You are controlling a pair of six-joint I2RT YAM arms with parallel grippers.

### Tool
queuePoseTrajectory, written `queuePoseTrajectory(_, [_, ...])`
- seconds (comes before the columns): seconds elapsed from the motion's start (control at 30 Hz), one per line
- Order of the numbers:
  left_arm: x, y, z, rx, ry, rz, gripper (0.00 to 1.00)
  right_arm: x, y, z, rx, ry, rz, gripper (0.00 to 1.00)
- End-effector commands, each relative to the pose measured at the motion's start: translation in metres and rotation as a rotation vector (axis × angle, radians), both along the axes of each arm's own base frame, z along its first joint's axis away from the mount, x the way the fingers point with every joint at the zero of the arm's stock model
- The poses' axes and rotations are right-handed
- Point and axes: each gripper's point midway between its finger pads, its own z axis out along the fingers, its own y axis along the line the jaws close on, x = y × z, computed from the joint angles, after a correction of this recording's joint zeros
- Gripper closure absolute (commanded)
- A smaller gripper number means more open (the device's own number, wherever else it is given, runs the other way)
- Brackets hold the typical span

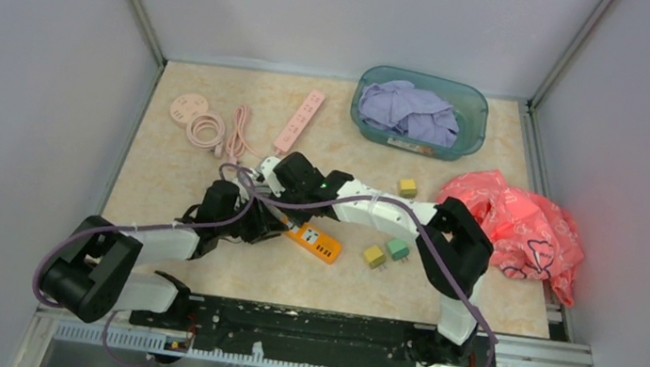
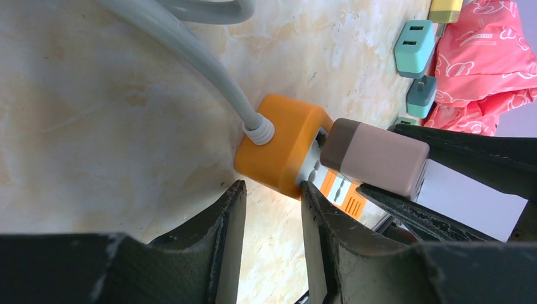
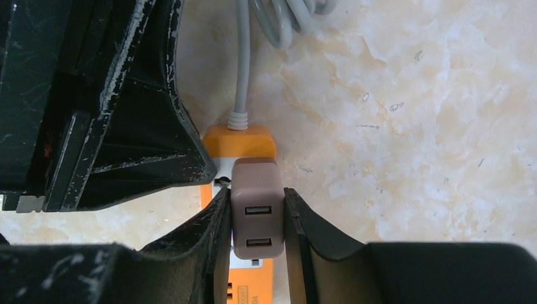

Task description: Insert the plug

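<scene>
An orange power strip (image 1: 314, 240) with a grey cord (image 2: 190, 57) lies on the table. My right gripper (image 3: 256, 193) is shut on a brown two-port USB plug (image 3: 256, 218). It holds the plug against the strip's white socket face near the cord end (image 3: 240, 133); the prongs are hidden. In the left wrist view the plug (image 2: 373, 157) sits on the strip (image 2: 285, 142) between the right fingers (image 2: 481, 158). My left gripper (image 2: 272, 187) is part shut and most likely holding the strip's side at its cord end.
A pink power strip (image 1: 299, 120) with its coiled cord (image 1: 214, 131) lies at the back left. A teal basin (image 1: 474, 103) with purple cloth stands at the back. A red bag (image 1: 515, 227) lies at the right. Yellow (image 1: 374, 256) and green (image 1: 398, 248) plugs lie near the strip.
</scene>
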Motion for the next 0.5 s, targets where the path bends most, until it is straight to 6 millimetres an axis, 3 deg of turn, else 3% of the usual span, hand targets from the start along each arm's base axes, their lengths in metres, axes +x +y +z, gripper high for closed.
queuePoseTrajectory(0.0, [-0.007,0.009,-0.014,0.041,0.035,0.02,0.58,-0.008,-0.008,-0.017,-0.091,0.027,0.023,1.0])
queuePoseTrajectory(0.47, [-0.007,0.01,-0.011,0.036,0.026,0.031,0.58,-0.035,-0.05,-0.077,-0.211,0.141,0.014,1.0])
